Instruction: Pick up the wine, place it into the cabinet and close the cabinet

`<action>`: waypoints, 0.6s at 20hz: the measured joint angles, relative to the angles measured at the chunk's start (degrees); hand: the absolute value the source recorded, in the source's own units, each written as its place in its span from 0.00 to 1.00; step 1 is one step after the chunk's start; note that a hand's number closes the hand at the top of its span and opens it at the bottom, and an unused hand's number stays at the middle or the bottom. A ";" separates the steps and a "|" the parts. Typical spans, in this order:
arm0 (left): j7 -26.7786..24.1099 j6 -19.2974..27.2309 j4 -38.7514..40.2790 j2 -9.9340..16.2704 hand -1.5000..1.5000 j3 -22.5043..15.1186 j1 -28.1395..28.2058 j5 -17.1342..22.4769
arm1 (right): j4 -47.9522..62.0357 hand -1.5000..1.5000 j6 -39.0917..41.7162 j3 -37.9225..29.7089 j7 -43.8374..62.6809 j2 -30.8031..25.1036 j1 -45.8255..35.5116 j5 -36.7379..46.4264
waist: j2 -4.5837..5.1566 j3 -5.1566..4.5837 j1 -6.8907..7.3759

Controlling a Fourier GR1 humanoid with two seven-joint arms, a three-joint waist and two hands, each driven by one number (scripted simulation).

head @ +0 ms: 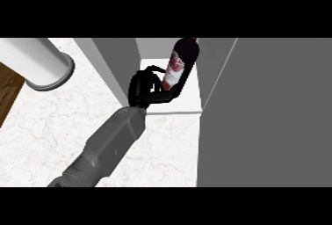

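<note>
I've got the hand curled around the wine bottle, which sits just right of the palm inside the cabinet opening, its long axis leaning away from me, neck deeper in.

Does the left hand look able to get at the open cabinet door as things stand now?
Probably not yet. The left hand is curled at the tilted wine bottle inside the cabinet. The cabinet door stands open close at its right, with the bottle and the cabinet's side wall between.
</note>
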 measured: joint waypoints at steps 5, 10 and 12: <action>0.23 0.86 4.30 0.00 1.00 -0.04 -2.78 1.40 | 0.55 0.00 0.67 0.38 -0.92 -0.19 -0.19 0.39 | 0.24 0.00 -0.80; -0.09 0.59 7.10 -0.02 1.00 0.01 -3.48 2.04 | 0.44 0.00 1.48 0.51 -2.02 -0.10 1.09 0.15 | 0.29 0.01 -1.19; -0.83 -0.26 8.78 -0.01 1.00 0.62 -3.97 2.24 | -0.51 0.00 1.23 1.27 -1.41 0.17 1.29 0.39 | 0.39 -0.01 -1.40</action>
